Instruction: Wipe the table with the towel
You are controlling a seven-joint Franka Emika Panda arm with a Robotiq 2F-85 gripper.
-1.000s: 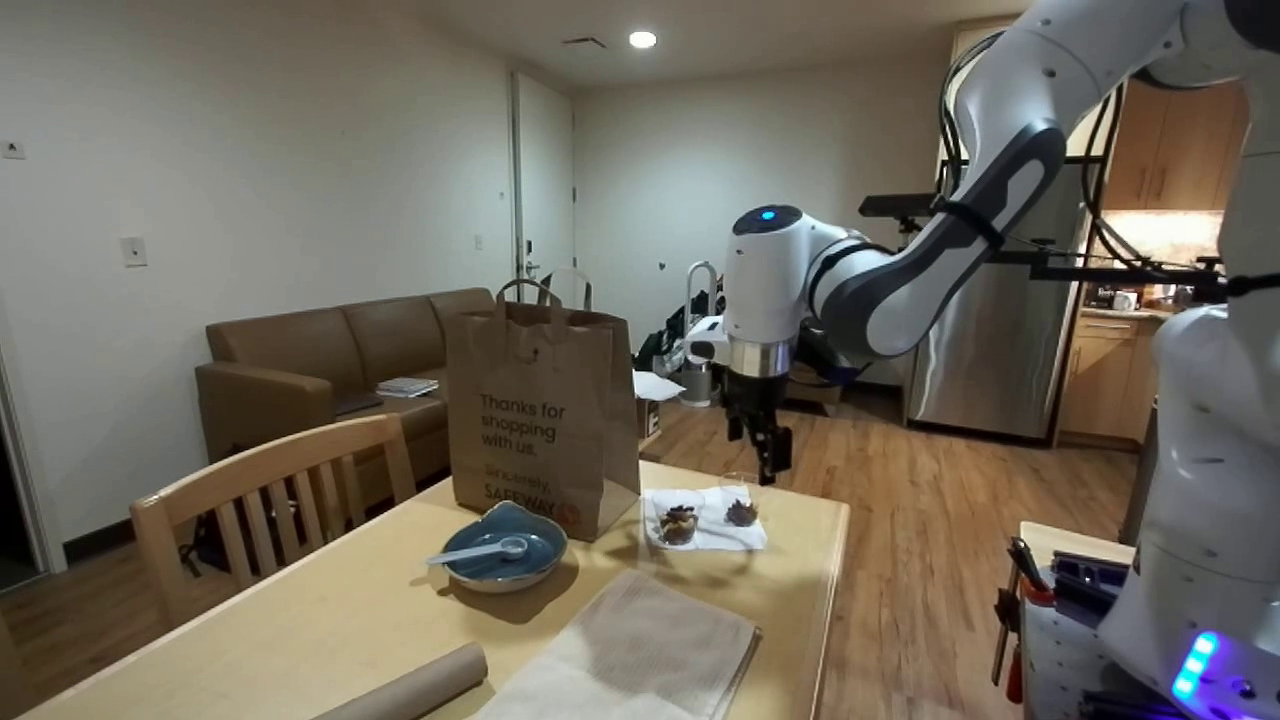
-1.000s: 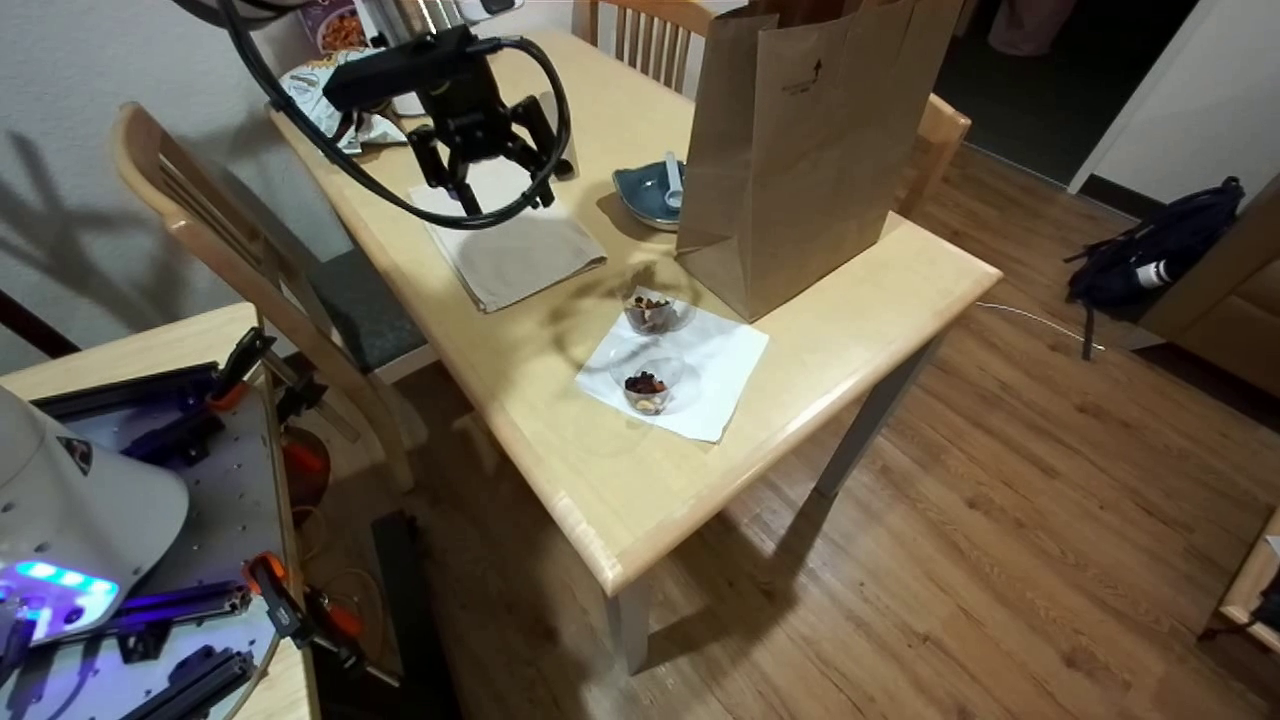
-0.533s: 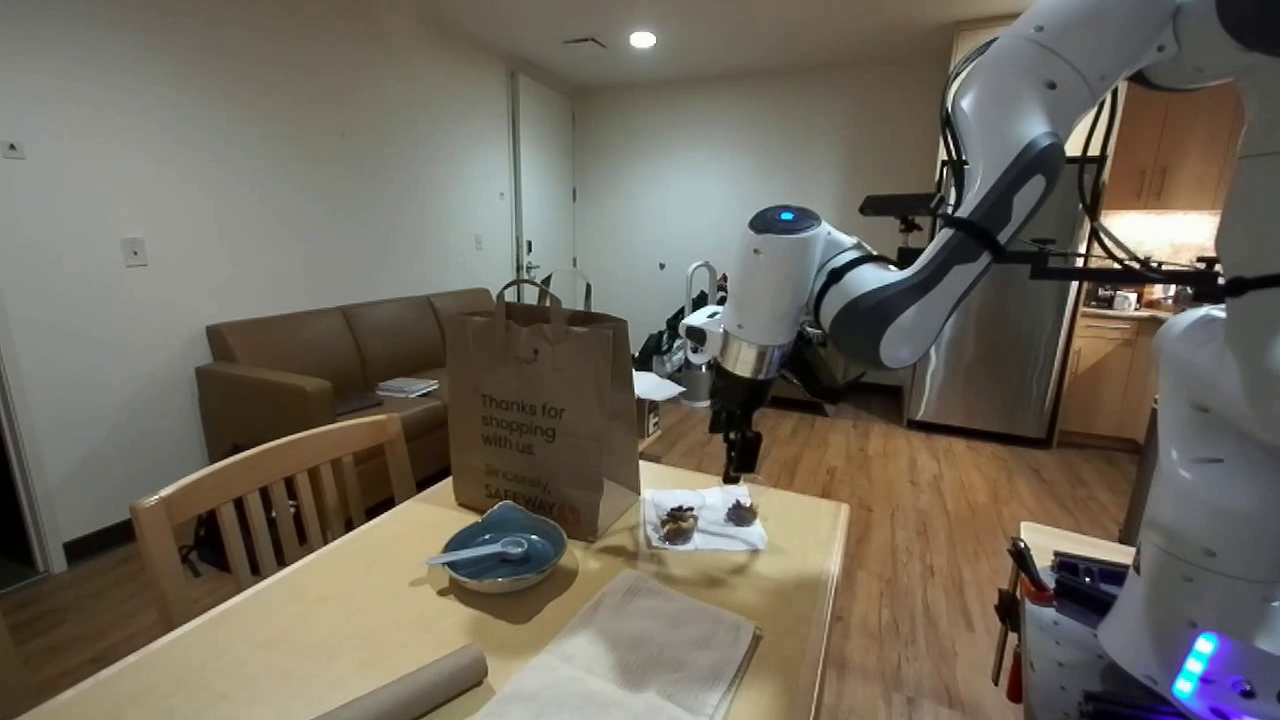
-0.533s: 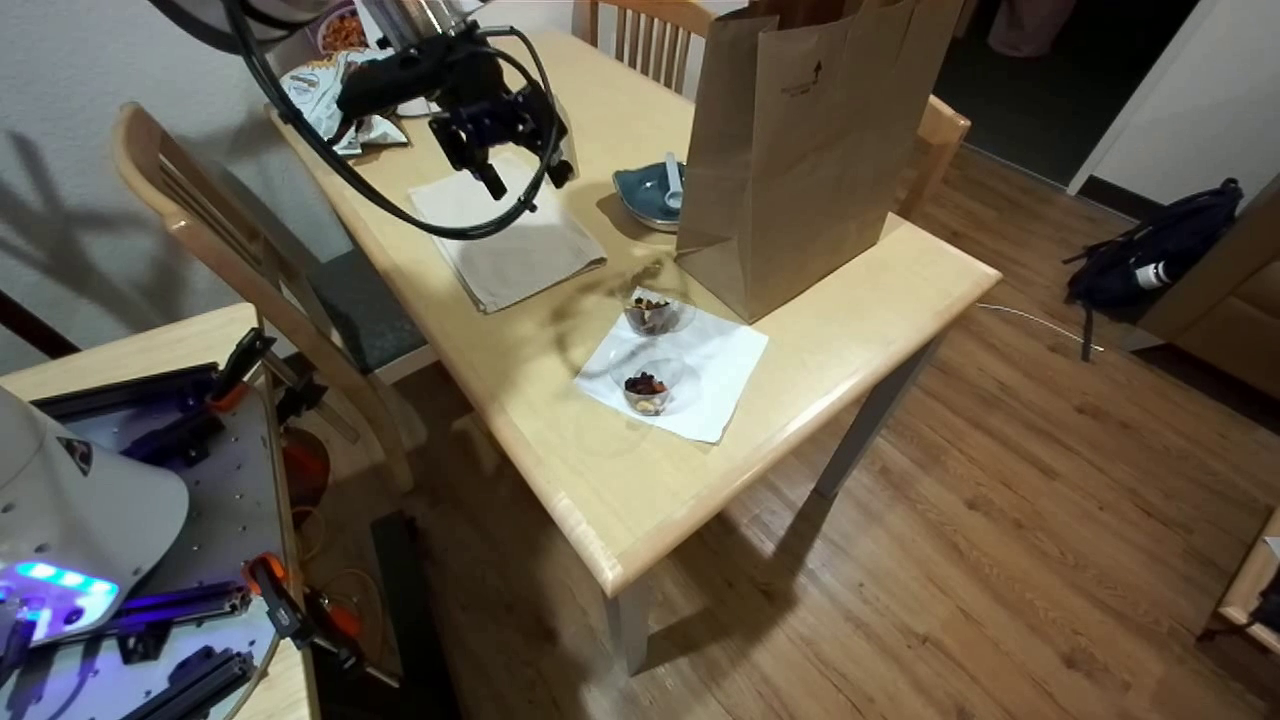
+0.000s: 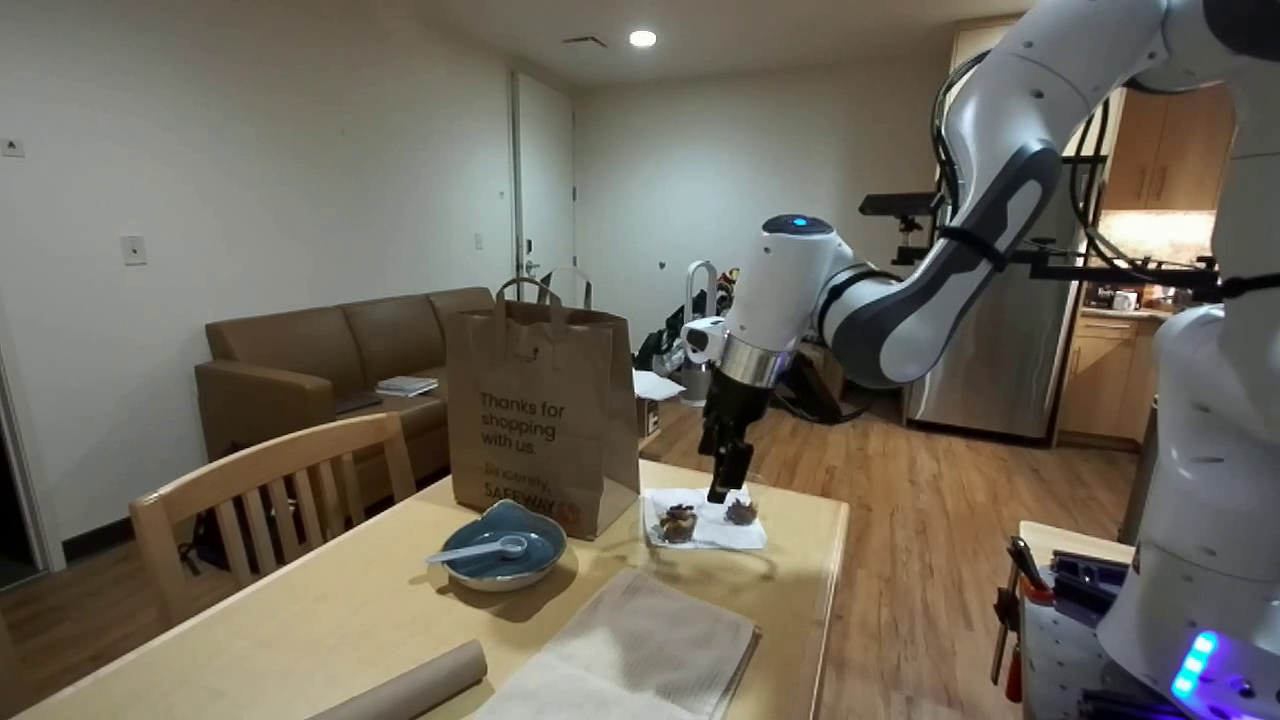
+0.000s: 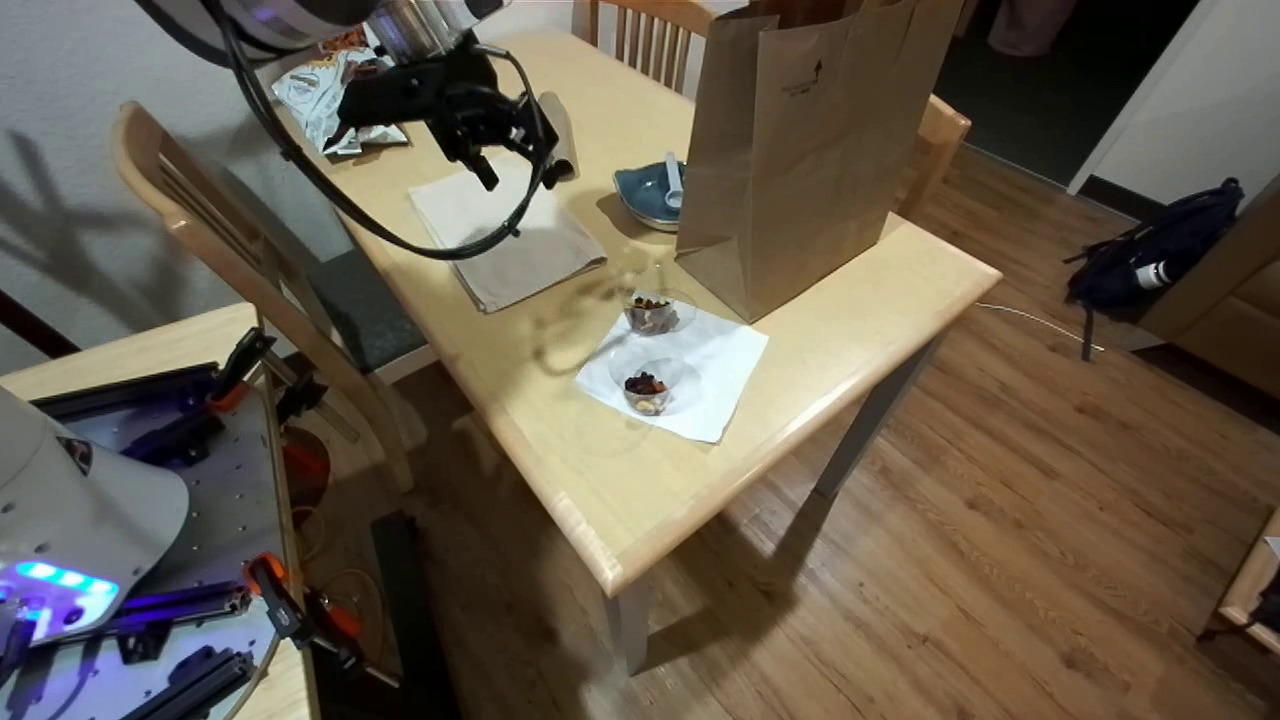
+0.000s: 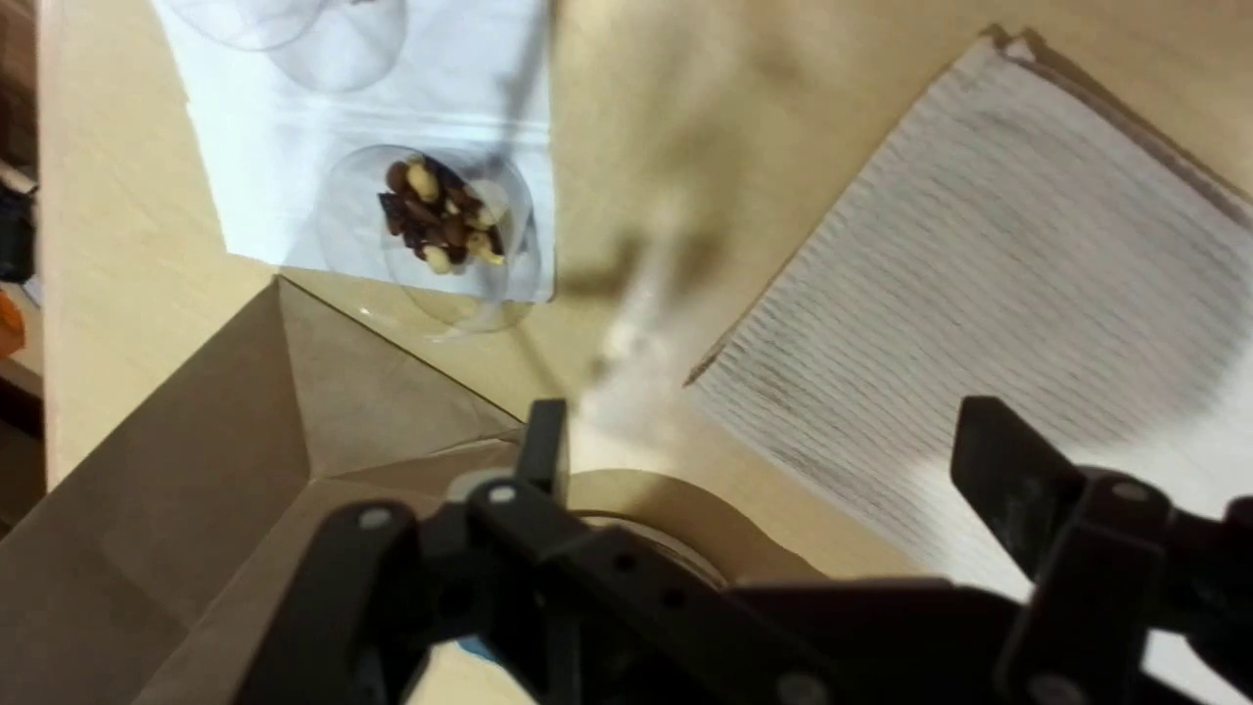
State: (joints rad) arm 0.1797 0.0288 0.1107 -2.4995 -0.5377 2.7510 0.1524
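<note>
In the wrist view, a bare lane of tabletop (image 7: 861, 88) runs from the top edge to the centre, between the paper napkin (image 7: 259, 166) at upper left and the folded towel (image 7: 998, 294) at right. A clear plastic cup (image 7: 440, 220) borders that lane, and the tall paper bag (image 7: 186, 460) walls off the lower left, one of the parted jaws overlapping it in view. In an exterior view, the blue bowl (image 5: 500, 570) sits just beside the bag, left of centre, its spoon (image 5: 480, 551) jutting left; bare tabletop spreads at lower left up to the brown tube (image 5: 415, 683). In an exterior view, a black cable (image 6: 440, 253) loops past the jaws at upper left.
</note>
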